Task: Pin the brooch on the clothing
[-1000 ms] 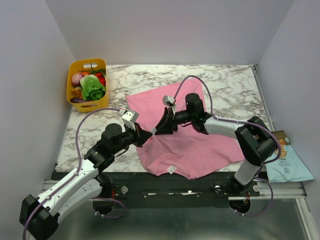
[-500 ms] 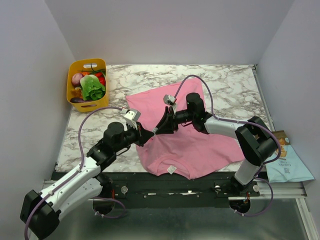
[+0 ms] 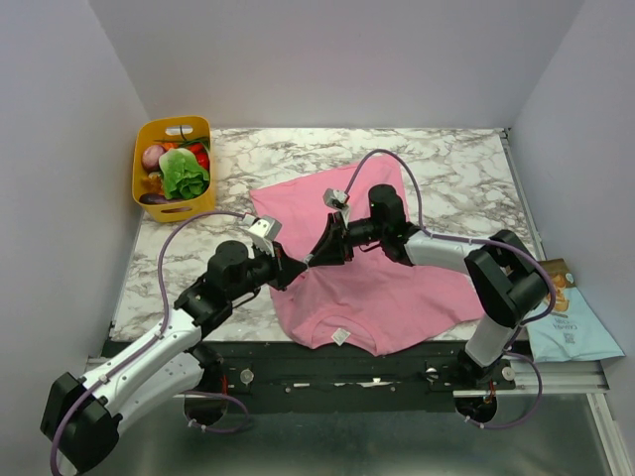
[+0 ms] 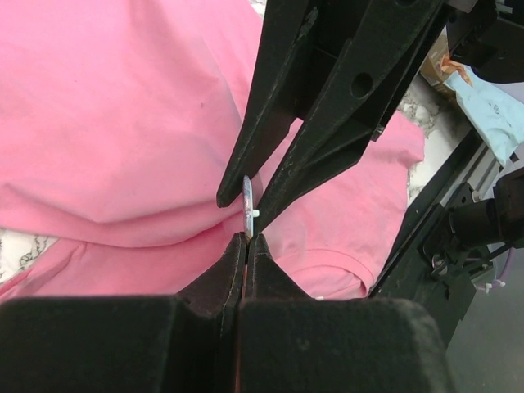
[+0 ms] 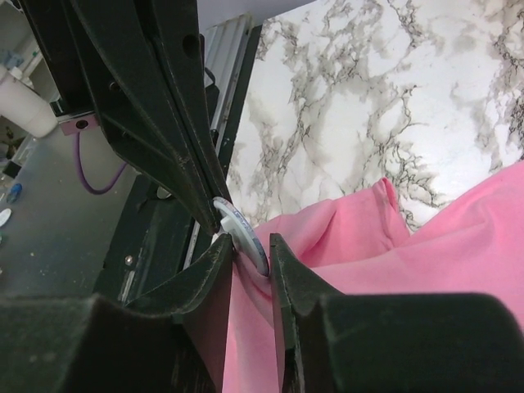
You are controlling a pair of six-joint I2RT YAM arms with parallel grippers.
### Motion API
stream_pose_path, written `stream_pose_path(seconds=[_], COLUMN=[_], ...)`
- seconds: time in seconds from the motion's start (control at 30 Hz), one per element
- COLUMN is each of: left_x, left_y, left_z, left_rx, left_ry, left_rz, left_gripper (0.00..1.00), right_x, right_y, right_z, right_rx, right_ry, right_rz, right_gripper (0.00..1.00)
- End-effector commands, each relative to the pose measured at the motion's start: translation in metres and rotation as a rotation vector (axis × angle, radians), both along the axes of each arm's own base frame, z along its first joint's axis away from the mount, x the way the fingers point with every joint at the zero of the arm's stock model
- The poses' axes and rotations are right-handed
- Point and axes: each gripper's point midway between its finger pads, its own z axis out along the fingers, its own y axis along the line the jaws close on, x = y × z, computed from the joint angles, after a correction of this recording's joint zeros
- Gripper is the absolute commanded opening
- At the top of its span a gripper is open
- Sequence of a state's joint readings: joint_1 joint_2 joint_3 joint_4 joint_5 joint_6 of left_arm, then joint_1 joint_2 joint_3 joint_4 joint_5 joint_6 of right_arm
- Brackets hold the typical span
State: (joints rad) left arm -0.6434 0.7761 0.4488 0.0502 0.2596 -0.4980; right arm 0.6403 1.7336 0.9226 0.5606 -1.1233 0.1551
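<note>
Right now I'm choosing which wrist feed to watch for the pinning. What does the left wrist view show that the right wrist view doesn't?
Only the left wrist view: the brooch edge-on as a thin sliver, and a snack bag beyond the table edge. Only the right wrist view: the brooch's curved rim and a bare stretch of the marble table. Both: the pink shirt, with the left gripper and right gripper tip to tip at the brooch.
</note>
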Motion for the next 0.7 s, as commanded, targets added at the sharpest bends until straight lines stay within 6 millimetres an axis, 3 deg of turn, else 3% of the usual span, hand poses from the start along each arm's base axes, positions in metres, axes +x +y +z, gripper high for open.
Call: stream_pose_path(seconds=[0.0,0.67], left_x=[-0.009,-0.010], left_y=[-0.016,0.003], left_z=[0.034,0.019], left_rx=[-0.088,-0.089], left_ry=[-0.059,-0.043], left_rz=[-0.095,0.007], left_gripper=[0.00,0.00], right_x=[0.009,0.008], right_y=[0.005,0.004], right_z=[-0.005,0.001], right_rx=[0.006,0.044], right_ry=[-0.024,-0.031], right_rz=[-0.021,-0.048], right_gripper=[0.29,0.28])
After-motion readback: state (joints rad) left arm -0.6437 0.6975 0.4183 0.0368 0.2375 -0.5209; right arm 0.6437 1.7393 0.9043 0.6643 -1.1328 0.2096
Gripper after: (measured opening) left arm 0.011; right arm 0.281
